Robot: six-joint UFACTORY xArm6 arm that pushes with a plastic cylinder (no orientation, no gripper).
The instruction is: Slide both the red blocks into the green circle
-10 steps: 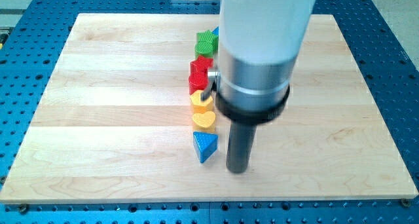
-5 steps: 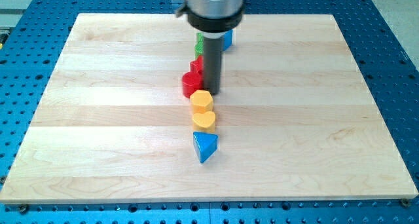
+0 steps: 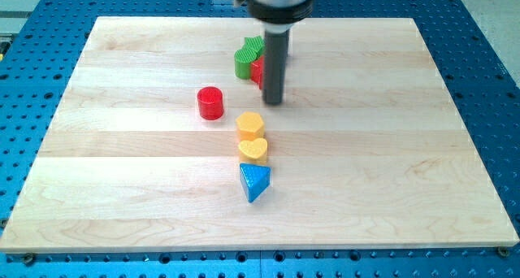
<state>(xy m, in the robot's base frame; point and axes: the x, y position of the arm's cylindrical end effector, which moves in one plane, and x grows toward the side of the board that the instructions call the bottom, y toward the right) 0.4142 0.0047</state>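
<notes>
A red cylinder stands alone on the wooden board, left of centre. A second red block is mostly hidden behind my rod, up near the view's top. It touches a green cylinder, and another green block sits just behind that. My tip rests on the board just right of and below the hidden red block. The red cylinder lies well to its left.
A yellow hexagon block, a yellow heart block and a blue triangle block form a column below my tip. The board lies on a blue perforated table.
The red cylinder has slid left, away from the column. The other red block and the green cylinder have shifted. My rod moved from the view's bottom up to the view's top.
</notes>
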